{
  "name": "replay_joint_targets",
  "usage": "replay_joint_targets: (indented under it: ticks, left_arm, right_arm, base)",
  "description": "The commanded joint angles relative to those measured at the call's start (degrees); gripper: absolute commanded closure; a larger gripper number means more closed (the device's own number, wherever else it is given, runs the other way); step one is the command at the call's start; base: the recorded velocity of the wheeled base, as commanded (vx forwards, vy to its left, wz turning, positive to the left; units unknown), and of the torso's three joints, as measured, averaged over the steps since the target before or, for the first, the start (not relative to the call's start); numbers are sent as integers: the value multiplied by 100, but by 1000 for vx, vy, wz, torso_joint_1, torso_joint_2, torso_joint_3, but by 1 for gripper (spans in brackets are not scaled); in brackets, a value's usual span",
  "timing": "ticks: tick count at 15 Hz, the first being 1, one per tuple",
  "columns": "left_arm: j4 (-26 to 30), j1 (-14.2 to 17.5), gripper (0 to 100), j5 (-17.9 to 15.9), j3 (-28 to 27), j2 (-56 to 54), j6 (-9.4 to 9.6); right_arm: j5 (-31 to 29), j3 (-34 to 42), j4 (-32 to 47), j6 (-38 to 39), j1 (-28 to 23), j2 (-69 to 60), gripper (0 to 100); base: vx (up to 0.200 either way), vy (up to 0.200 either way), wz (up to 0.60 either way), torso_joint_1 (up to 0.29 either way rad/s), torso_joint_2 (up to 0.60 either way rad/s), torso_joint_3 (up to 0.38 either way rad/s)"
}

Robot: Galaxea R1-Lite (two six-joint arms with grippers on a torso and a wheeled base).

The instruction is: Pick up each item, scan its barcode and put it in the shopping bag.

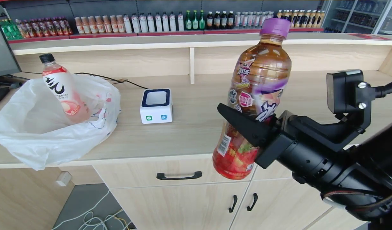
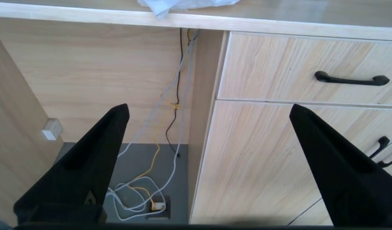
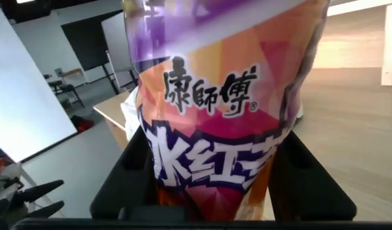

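A brown tea bottle with a purple cap and a red-and-purple label hangs upright in the air, right of the scanner, above the counter's front edge. My right gripper is shut on the tea bottle at mid-height. A small white scanner box with a dark-rimmed window sits on the wooden counter. On the counter's left lies the white plastic shopping bag, with a pink drink bottle standing tilted inside. My left gripper hangs open below the counter, facing the cabinet front, nothing between its fingers.
Cabinet drawers and doors with black handles lie under the counter. Loose cables trail on the floor in the gap beside the cabinet. A raised back ledge and shelves of bottled drinks stand behind. A dark monitor is at the far left.
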Motion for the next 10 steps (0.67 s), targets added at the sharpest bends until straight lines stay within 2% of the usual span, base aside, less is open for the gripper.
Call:
replay_joint_targets:
  ticks: [1,4,7,10]
  left_arm:
    - [-2,1,0,0,0,-2,5]
    - [-2,1,0,0,0,-2,5]
    - [-2,1,0,0,0,-2,-3]
    - [-2,1,0,-9,0,-2,-3]
  right_arm:
    - [-462,-163,84,-266,5,100,100]
    - [-1095,-207,5,-996,-127,205,100]
    - [-1174,-215,-285,-1418,-180,337,100]
    - [-1552,-295,-645,-1761,-233,530,100]
  base:
    - [0,0,0,0,0,0]
    - [0,0,0,0,0,0]
    - [0,0,0,0,0,0]
    - [0,0,0,0,0,0]
